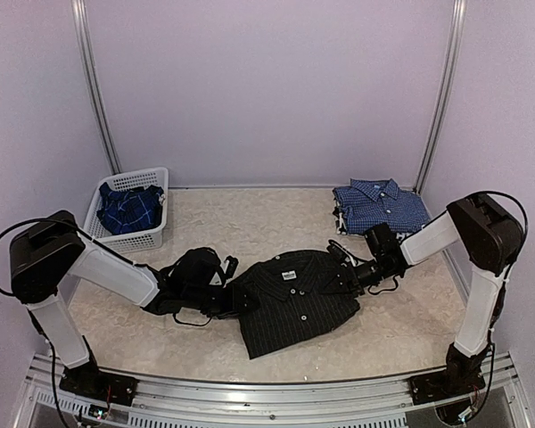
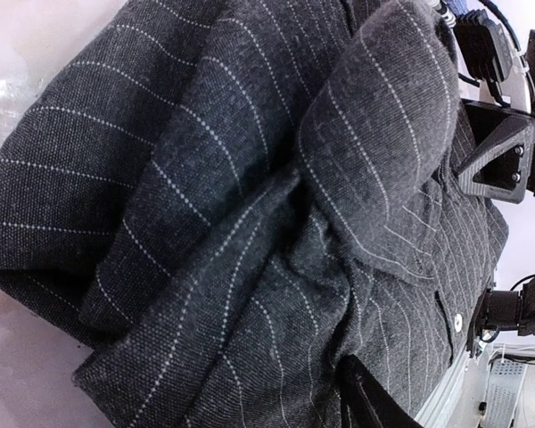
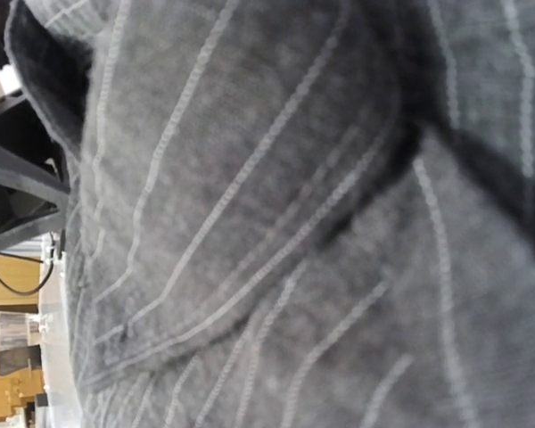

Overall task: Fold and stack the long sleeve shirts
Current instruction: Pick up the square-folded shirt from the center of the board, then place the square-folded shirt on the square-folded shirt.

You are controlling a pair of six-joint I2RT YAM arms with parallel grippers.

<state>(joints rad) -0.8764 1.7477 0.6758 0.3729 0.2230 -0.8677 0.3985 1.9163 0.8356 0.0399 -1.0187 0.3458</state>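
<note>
The black shirt with thin pale stripes (image 1: 299, 303) lies on the table (image 1: 250, 223), in the middle of the top view and a bit toward the bottom. Its collar points to the top of the frame, and a small white tag shows inside the collar. The shirt is not flat. It is pulled in on itself, and its lower edge slants.

The left gripper (image 1: 239, 299) is at the left edge of this shirt and touches the cloth. The right gripper (image 1: 346, 270) is at the shirt's upper right edge, near the collar, and touches the cloth too. Both are black against the black shirt, so I cannot tell if their jaws are apart or pinched on the cloth.

The left wrist view is nearly full of striped cloth in thick, bunched folds, with one small white button at the lower right. The right wrist view is all striped cloth, very close and blurry.

The blue-and-white checked shirt (image 1: 381, 205) sits folded at the upper right of the top view, well apart from the black one. The darker blue plaid shirt (image 1: 129, 209) lies crumpled in the white basket (image 1: 147, 239) at the upper left.
</note>
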